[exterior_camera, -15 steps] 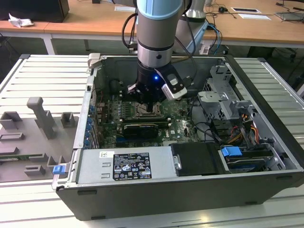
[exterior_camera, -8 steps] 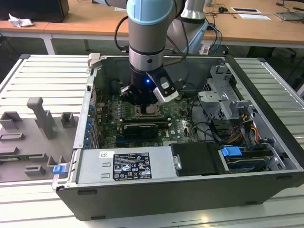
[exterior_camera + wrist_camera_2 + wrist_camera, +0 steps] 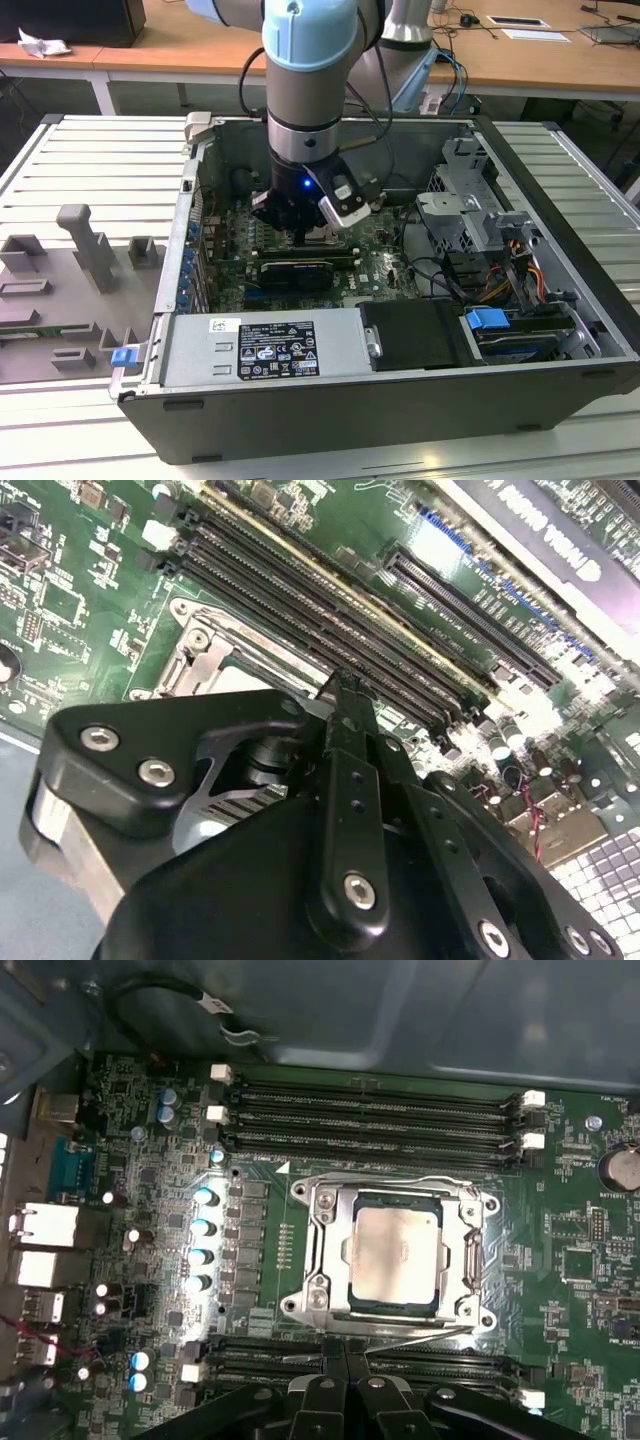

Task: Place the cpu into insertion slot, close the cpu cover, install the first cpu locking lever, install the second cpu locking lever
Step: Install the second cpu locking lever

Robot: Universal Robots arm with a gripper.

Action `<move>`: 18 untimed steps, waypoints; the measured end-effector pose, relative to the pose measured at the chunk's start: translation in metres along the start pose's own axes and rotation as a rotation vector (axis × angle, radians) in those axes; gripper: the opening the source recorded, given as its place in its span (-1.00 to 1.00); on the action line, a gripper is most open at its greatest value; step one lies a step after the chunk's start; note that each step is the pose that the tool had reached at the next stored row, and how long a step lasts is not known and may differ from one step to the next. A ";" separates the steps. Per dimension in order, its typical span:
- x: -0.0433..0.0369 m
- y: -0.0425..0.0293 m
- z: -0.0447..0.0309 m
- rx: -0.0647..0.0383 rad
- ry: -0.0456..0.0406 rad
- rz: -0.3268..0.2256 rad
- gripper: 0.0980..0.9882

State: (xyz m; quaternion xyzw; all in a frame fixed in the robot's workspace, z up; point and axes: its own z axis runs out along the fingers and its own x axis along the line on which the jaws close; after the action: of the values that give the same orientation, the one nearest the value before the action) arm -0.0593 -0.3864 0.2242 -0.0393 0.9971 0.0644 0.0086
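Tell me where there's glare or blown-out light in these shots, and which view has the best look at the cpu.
In the first wrist view, the cpu is evenly lit inside the cpu cover, with glare on capacitors beside it. In the second wrist view, the board's far edge is blown out. In the exterior view, the gripper shades the socket.

This is a robotics lab or electronics assembly workshop. An open desktop computer case (image 3: pixel 400 330) lies on its side on a slatted metal workbench (image 3: pixel 90 170), its green motherboard (image 3: pixel 150 1110) exposed beneath an industrial robot arm (image 3: pixel 310 80). On the bench at the exterior view's left stand grey fixture blocks (image 3: pixel 85 245), of the kind used to hold parts. In the far background run wooden desks (image 3: pixel 540 55) carrying papers and cables, which gives the room the look of a shared research or test space rather than a factory line.
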 end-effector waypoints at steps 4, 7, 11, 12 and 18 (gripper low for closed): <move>0.0079 -0.0034 -0.0002 -0.038 -0.0030 0.000 -0.98; 0.0096 -0.0071 0.0031 -0.058 -0.0047 0.001 -0.98; 0.0104 -0.0126 0.0054 -0.073 -0.0066 0.001 -0.98; 0.0113 -0.0128 0.0070 -0.079 -0.0069 0.001 -0.98; 0.0160 -0.0148 0.0194 -0.097 -0.0083 0.001 -0.98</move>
State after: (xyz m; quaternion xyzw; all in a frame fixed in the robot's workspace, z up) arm -0.0738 -0.3997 0.2028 -0.0390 0.9928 0.1127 0.0108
